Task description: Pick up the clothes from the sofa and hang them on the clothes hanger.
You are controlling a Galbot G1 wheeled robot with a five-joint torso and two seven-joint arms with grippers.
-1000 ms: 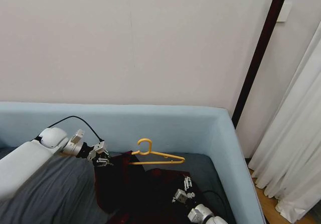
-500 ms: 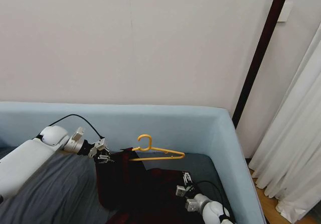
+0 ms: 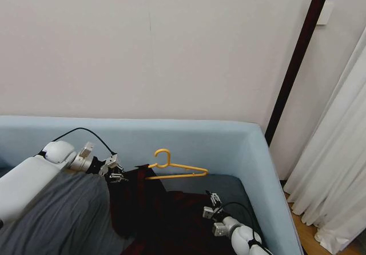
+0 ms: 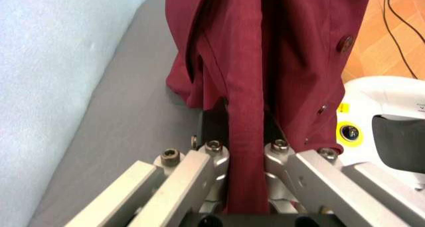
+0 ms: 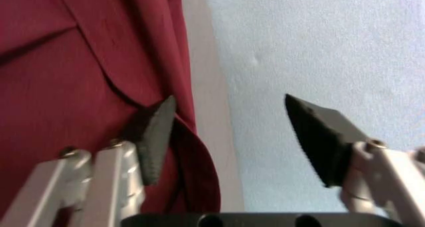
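While the left gripper (image 3: 116,172) is clamping a fold of the dark red garment (image 3: 143,209) tight between its fingers, near the back edge of the sofa (image 3: 251,146), the cloth is hanging down from that grip and spreading over the grey seat cushion (image 3: 63,220) toward the sofa's right end. From the left wrist, the pinched strip is running straight through the nearly closed jaws, with a button (image 4: 344,43) on the fabric beyond. A yellow hanger (image 3: 177,171) is sitting with one end tucked into the garment just beside the left gripper, hook pointing up, its other end reaching toward the sofa's right arm. The right gripper (image 3: 213,204) is hovering low over the garment near the cushion's back right corner, jaws spread wide and gripping nothing; one finger pad (image 5: 154,130) is lying against the red cloth, the other standing before the pale blue upholstery.
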